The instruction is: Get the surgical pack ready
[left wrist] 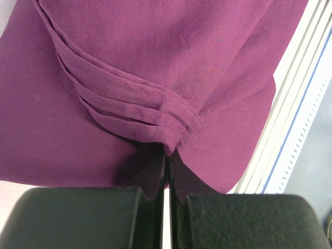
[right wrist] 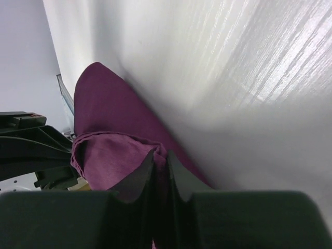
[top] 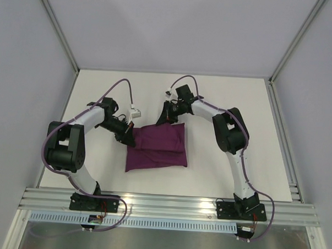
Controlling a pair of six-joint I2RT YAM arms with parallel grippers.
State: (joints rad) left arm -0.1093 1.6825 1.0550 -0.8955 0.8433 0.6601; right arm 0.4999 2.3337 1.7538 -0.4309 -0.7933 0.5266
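One white table (top: 222, 105) is occupied at its middle by the surgical pack (top: 159, 152), which is folded into a compact purple bundle. Its long axis is laid roughly left to right, nearly parallel to the table's near edge, with the right end turned slightly toward the far edge. The left arm (top: 71, 148) is bent inward at the elbow, and the right arm (top: 232, 133) is arched over from the near right. The left gripper (left wrist: 167, 155) is clamped on gathered folds at the middle of the pack's left edge. The right gripper (right wrist: 160, 155) is pinched on fabric at the far edge.
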